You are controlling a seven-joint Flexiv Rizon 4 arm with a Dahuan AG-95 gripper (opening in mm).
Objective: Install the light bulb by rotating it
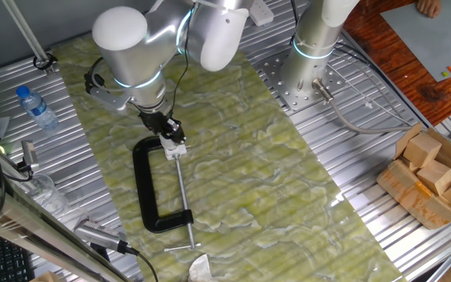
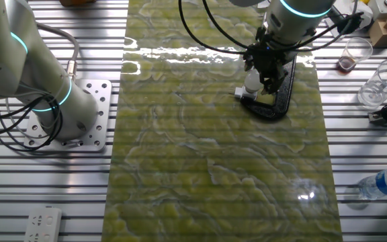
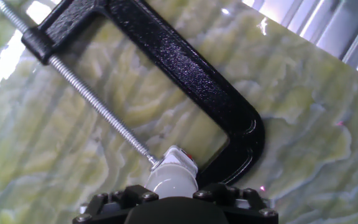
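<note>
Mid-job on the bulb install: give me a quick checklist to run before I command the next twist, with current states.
1. The gripper is over the light bulb: ok.
2. Fingers closed on the bulb: cannot tell; the hand view hides the contact.
3. Bulb seated in the white socket fitting: ok, it sits against it; thread depth cannot tell.
4. Socket held in the black C-clamp, screw against it: ok.
5. Clamp lying flat on the green mat: ok.
6. Cable slack for rotation: cannot tell.

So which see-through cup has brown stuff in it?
The smaller clear cup, farther from the bottle, has brown at its bottom; the bigger clear cup beside it looks empty.
</note>
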